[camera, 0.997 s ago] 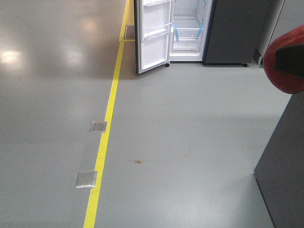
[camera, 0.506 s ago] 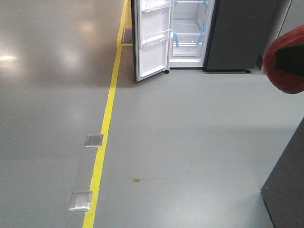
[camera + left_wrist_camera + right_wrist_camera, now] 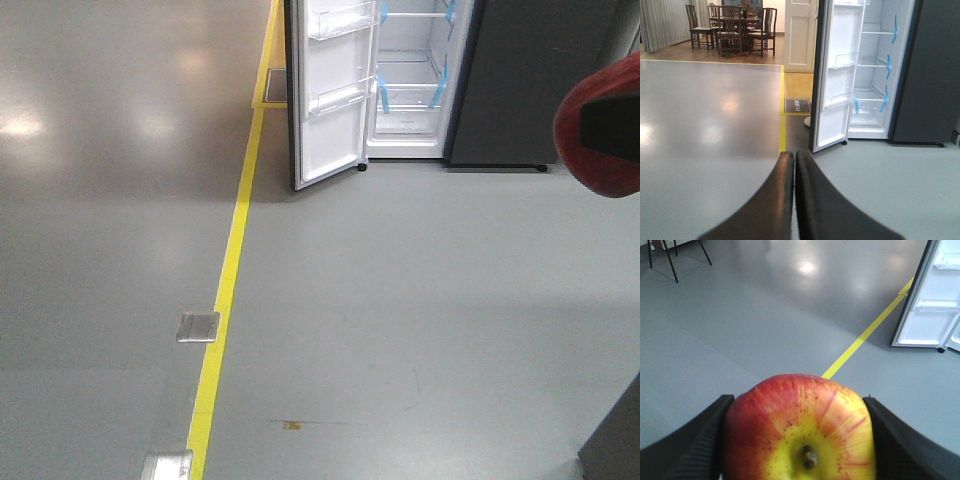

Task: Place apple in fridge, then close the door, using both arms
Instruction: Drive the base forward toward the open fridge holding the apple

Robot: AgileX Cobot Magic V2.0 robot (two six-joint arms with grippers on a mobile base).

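Here, in the front-facing view, the apple [image 3: 598,150] shows at the right edge, close to the camera, blurred and cut off by the frame. The fridge [image 3: 412,95] stands at the far end of the grey floor [image 3: 400,300], well apart from the apple. The door [image 3: 330,110] is swung wide open to the left of the compartment, with its white inner face and clear bins showing. A yellow line [image 3: 228,290] runs along the floor toward the door.

In the left wrist view, the left gripper [image 3: 794,156] has its two black fingers pressed together along their length and nothing between them. It points toward the foot of the open door, well short of it. Blue tape strips [image 3: 886,97] show on the fridge shelves.

In the right wrist view, the right gripper [image 3: 797,402] is clamped on the apple, with one ribbed black finger [image 3: 695,445] against each side. The apple is held above the floor with its stem end facing the camera. The skin is glossy red, with a yellow patch around the stem, red streaks and fine speckles.
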